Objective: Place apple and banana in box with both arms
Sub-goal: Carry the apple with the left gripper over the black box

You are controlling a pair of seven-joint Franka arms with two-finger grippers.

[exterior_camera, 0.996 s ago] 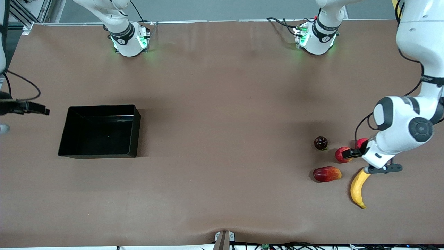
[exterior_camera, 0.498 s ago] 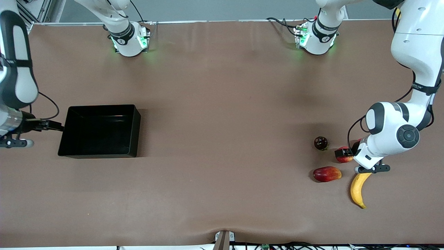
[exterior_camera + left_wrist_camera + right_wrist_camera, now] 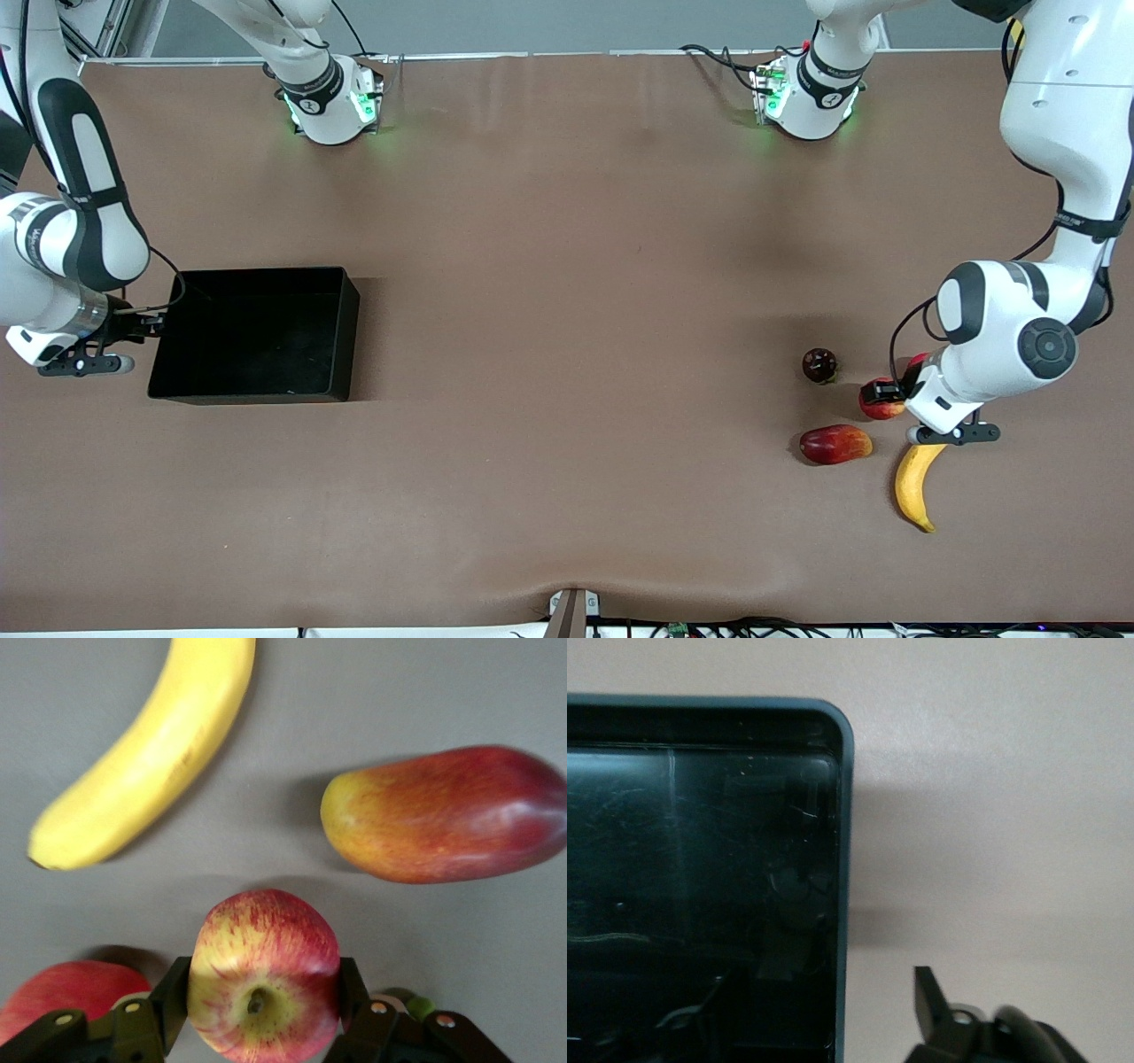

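1. My left pincer grips the apple on the tabletop, beside the banana.
2. My right pincer is at the box wall; it is open and empty.

A brown bench carries the loose fruit toward the left arm's end. An elongated red-yellow fruit lies on its side, its yellow end toward that end of the bench. A small dark round fruit sits farther from the front camera than it, apart. A pinkish-red round fruit is mostly hidden, only part showing.
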